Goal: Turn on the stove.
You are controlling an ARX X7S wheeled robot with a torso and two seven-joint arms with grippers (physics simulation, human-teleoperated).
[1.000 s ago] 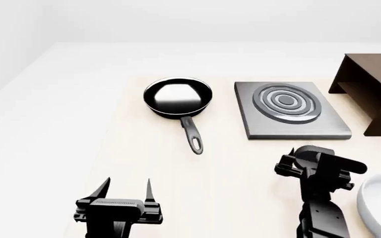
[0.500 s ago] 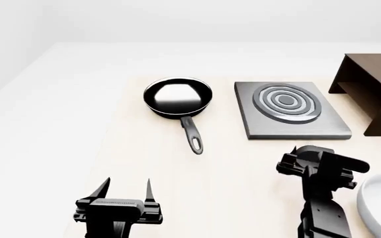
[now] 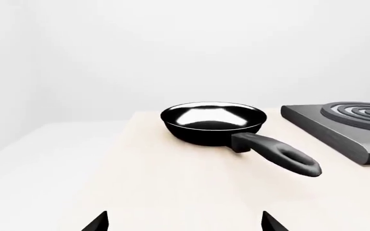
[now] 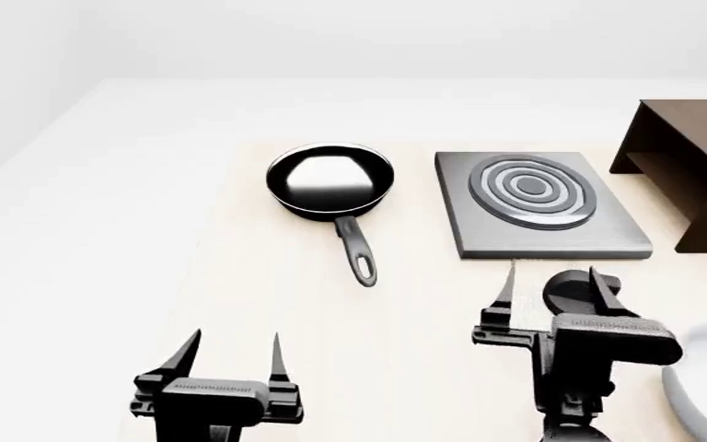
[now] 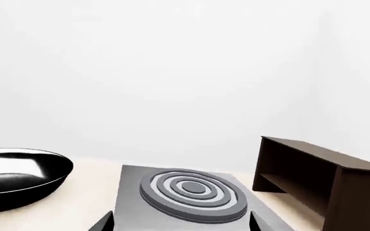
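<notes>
The stove (image 4: 538, 204) sits on the desk (image 4: 268, 304), its round black knob (image 4: 571, 287) by its near edge. The right gripper (image 4: 552, 287), fingers spread and empty, is raised clear of that knob; the left gripper (image 4: 232, 346), also open and empty, hangs well apart.

Stove (image 4: 541, 207): dark grey plate, lighter grey concentric rings. Frying pan (image 4: 330, 180): glossy black. Wooden box (image 4: 685, 166): dark brown. Table (image 4: 255, 304): pale beige. Knob (image 4: 571, 288): black.
</notes>
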